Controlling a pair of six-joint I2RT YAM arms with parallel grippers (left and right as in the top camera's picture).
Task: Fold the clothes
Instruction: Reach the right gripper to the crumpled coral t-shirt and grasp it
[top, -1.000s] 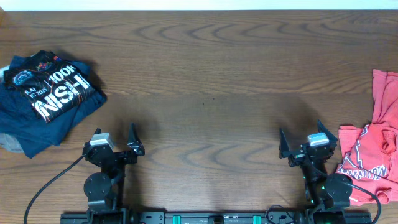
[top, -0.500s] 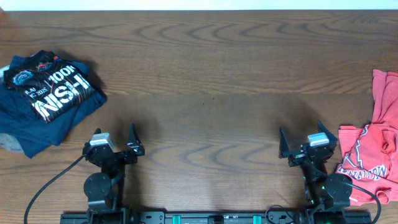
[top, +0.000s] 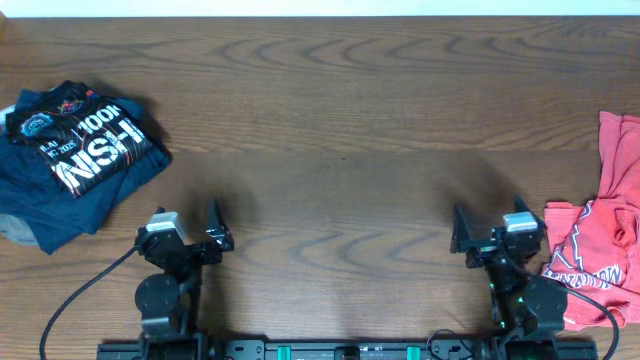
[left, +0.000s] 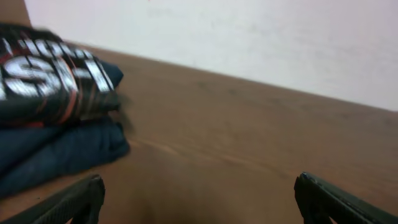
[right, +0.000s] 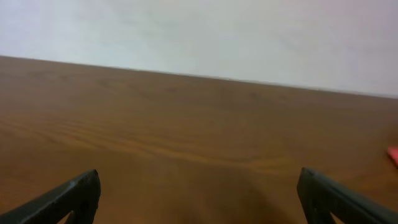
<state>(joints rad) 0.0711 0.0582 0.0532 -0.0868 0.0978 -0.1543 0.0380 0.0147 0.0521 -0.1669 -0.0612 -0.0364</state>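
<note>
- Both arms are parked at the near edge of the table (top: 330, 120), and nothing is in hand yet
- Left gripper (top: 185, 218) has its jaws spread wide well above bare wood; right gripper (top: 486, 222) is the same, released and empty
- The red T-shirt (top: 600, 250) lies crumpled at the right edge, just right of the right arm's base, with part of it running off the overhead picture
- First worry: I can't see all of the shirt, so part of it may hang over the table edge, and a careless tug could take the whole thing to the floor
- Second: it's bunched in at least two lumps, so a pinch into the heap could catch several layers and drag a wad instead of a single hem
- Third: the right wrist camera looks out across open table and shows only a red sliver at its right border, so I'd be reaching nearly blind until the arm swings round
- Fourth: the shirt sits close against the right arm's base, which makes for a cramped reach, and cloth could snag there
- The stack of dark folded shirts (top: 75, 150) on the far left is well apart from the red one, but a wide sweep by the left arm could knock it askew
- The left arm's cable (top: 70, 300) trails near that stack, so I'd keep cloth away from it
</note>
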